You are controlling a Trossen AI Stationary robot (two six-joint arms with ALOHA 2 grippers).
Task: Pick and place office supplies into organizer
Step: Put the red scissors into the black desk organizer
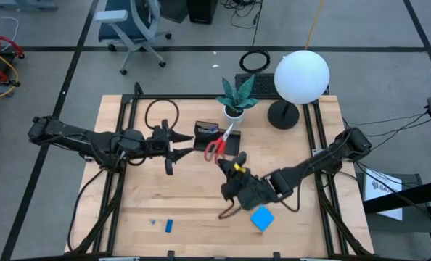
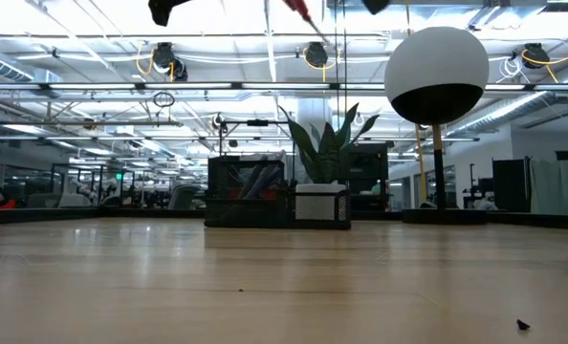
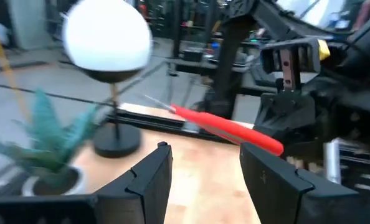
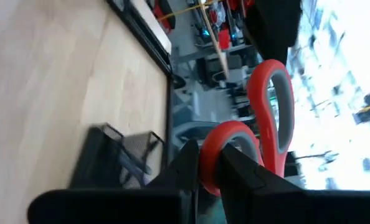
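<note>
Red-handled scissors (image 4: 253, 146) | pinched by right claw (image 4: 208, 171) | left claw (image 3: 203, 174) spread | no legible writing

Globe lamp (image 1: 301, 76) stands on the table's (image 1: 194, 203) back edge (white ball, black base). Just beside it, nearer the middle, sits the potted plant (image 1: 235, 96). Beyond the lamp, a cable coil (image 1: 255, 61) and an office chair (image 1: 132, 25) on the floor.
</note>
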